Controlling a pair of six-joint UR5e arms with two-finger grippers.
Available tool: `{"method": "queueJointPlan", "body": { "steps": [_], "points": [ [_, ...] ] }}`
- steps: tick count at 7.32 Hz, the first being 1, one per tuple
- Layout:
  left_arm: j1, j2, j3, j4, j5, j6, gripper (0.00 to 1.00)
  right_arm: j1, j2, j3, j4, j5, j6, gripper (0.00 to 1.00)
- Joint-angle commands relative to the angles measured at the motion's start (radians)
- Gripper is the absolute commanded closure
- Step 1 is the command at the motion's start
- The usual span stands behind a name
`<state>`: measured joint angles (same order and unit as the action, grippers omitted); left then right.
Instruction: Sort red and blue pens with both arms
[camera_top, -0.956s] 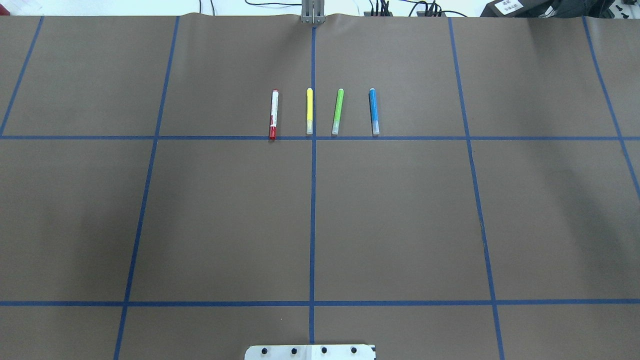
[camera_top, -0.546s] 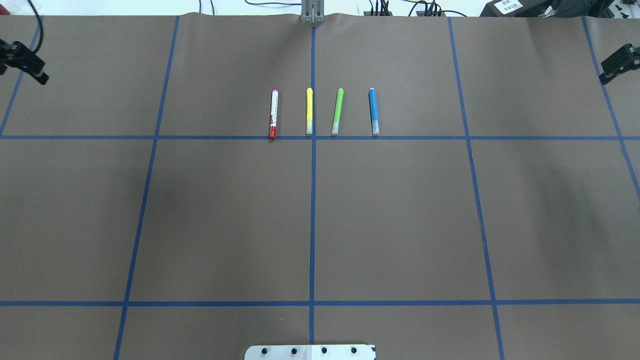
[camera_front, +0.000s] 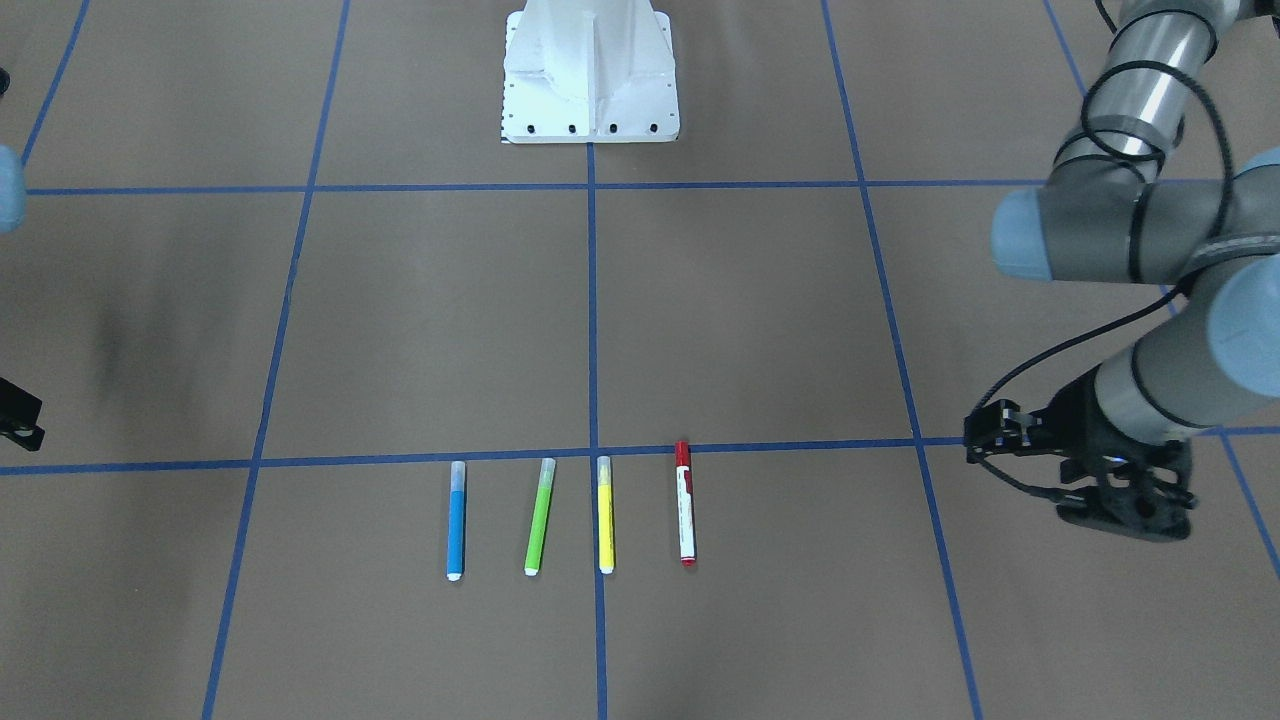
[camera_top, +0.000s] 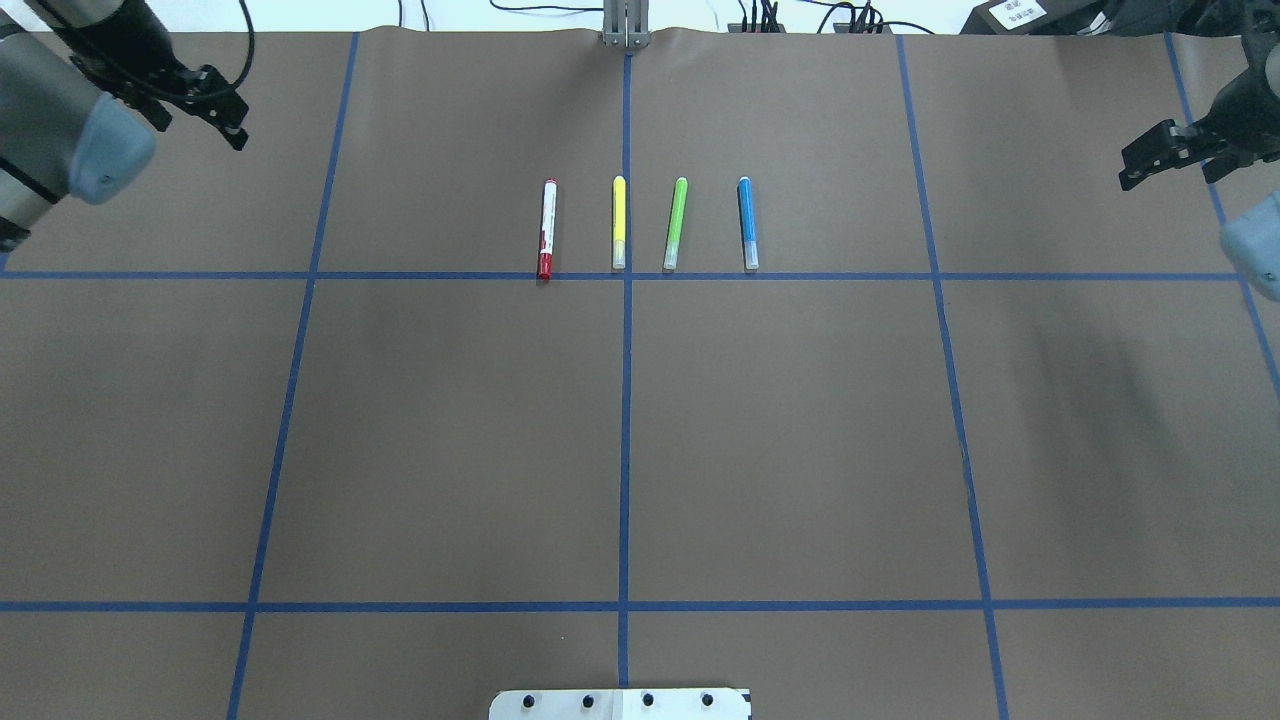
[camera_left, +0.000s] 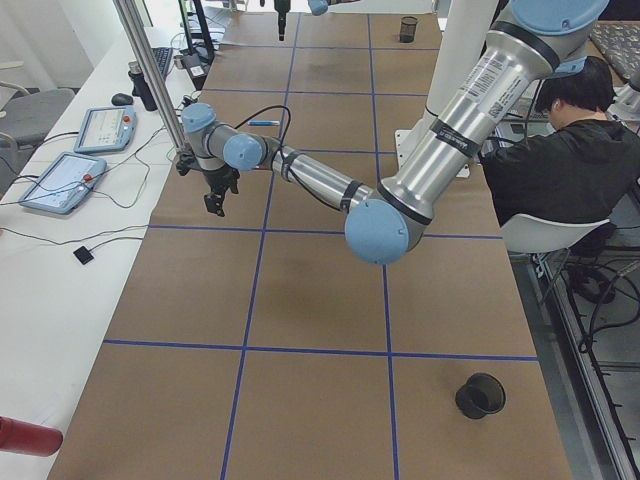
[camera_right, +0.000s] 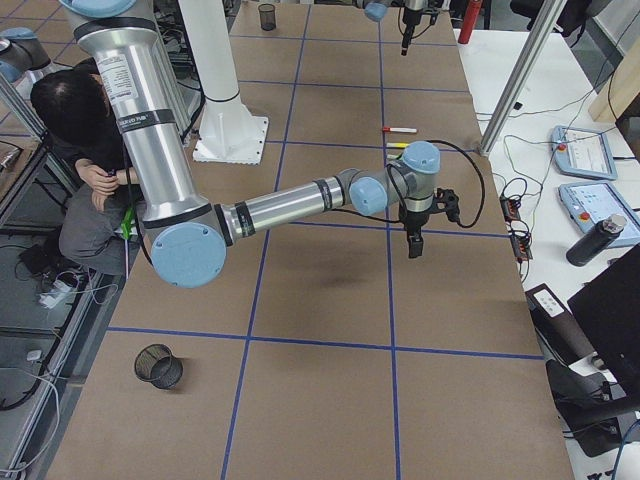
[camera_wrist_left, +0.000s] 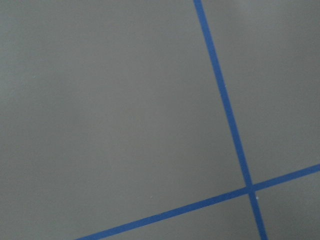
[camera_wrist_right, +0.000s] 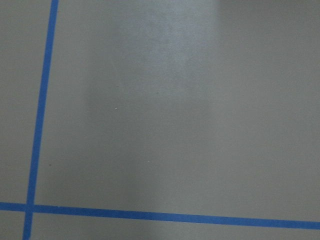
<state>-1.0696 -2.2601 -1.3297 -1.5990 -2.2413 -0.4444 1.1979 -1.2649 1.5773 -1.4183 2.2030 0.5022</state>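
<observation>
Four pens lie side by side, parallel, just beyond a blue tape line. The red pen (camera_top: 546, 228) (camera_front: 685, 503) has a white barrel and a red cap; the blue pen (camera_top: 747, 222) (camera_front: 456, 520) lies at the opposite end of the row. My left gripper (camera_top: 225, 120) (camera_front: 1125, 505) (camera_left: 213, 205) hangs over the far left of the table, well away from the red pen. My right gripper (camera_top: 1150, 165) (camera_right: 415, 245) hangs far right of the blue pen. Neither holds anything. Their jaws stand wide open. Both wrist views show only brown paper and tape.
A yellow pen (camera_top: 619, 222) and a green pen (camera_top: 676, 222) lie between the red and blue ones. The robot's white base plate (camera_top: 620, 703) sits at the near edge. A black mesh cup (camera_left: 480, 395) stands at the table's end. A person (camera_left: 580, 150) sits behind the robot.
Both arms have come in from the overhead view's edges towards the middle, the left from the far left, the right from the far right. The pens have not moved.
</observation>
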Motion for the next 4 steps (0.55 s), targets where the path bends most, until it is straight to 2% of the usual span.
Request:
{"method": "queueJointPlan", "body": {
  "steps": [1, 3, 4],
  "points": [
    [0.136, -0.137, 0.073, -0.016, 0.068, -0.283, 0.0, -0.058, 0.079, -0.017, 0.002, 0.018, 0.112, 0.0],
    [0.201, -0.247, 0.179, -0.066, 0.084, -0.371, 0.01, -0.09, 0.117, -0.019, 0.004, 0.018, 0.167, 0.0],
    [0.223, -0.251, 0.202, -0.109, 0.086, -0.407, 0.05, -0.092, 0.134, -0.019, 0.004, 0.02, 0.194, 0.0]
  ]
}}
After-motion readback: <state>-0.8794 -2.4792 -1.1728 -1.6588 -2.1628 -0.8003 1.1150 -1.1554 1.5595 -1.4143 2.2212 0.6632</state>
